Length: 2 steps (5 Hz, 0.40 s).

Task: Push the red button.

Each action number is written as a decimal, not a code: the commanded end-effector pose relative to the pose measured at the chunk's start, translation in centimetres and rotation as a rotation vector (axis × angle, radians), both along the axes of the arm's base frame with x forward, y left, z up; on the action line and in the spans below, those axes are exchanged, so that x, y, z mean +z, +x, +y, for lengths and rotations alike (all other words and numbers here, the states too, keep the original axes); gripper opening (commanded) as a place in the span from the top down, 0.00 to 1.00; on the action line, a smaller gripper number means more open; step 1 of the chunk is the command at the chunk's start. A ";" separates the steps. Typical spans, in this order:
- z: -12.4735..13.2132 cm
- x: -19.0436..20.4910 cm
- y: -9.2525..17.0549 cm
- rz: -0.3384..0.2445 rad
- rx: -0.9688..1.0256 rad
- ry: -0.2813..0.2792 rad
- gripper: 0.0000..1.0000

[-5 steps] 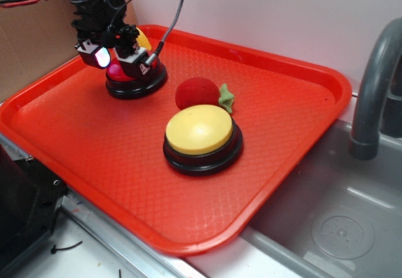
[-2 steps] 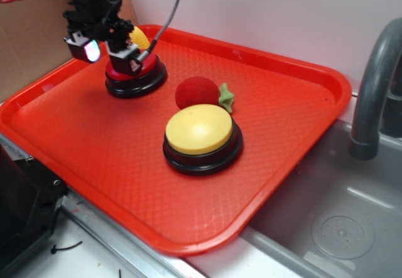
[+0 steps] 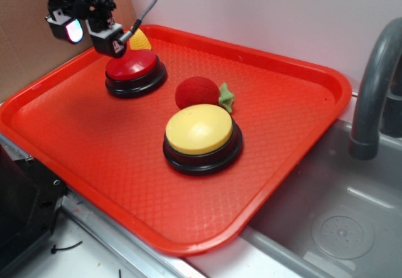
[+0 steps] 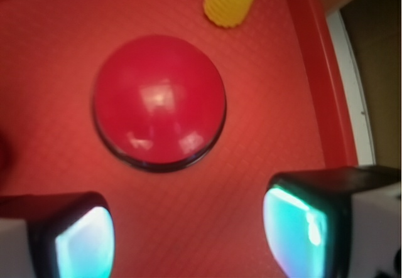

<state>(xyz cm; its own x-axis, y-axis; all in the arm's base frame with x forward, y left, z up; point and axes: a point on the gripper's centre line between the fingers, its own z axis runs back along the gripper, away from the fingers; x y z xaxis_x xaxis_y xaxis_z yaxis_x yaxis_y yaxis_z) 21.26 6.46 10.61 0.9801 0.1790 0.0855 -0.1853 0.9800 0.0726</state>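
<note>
The red button (image 3: 132, 66) (image 4: 159, 100), a glossy red dome on a black base, sits at the far left of the red tray (image 3: 113, 159). My gripper (image 3: 88, 34) (image 4: 188, 231) hangs in the air above and to the left of it, clear of the dome. Its jaws stand open with nothing between them. In the wrist view the glowing cyan pads (image 4: 295, 231) frame bare tray just below the button.
A larger yellow-topped button (image 3: 201, 133) stands mid-tray, with a fuzzy red ball with a green leaf (image 3: 198, 93) behind it. A small yellow ridged object (image 3: 141, 39) (image 4: 230, 0) lies behind the red button. A grey sink (image 3: 339, 228) and faucet (image 3: 375, 83) are at the right.
The gripper has risen off the red button and moved up and to the left; the dome, covered before, now shows fully.
</note>
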 end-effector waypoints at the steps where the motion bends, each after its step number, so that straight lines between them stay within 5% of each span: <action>1: 1.0 3.7 -0.7 -0.063 0.030 -0.007 0.00; 2: 0.9 4.4 -1.1 -0.049 0.032 -0.010 0.00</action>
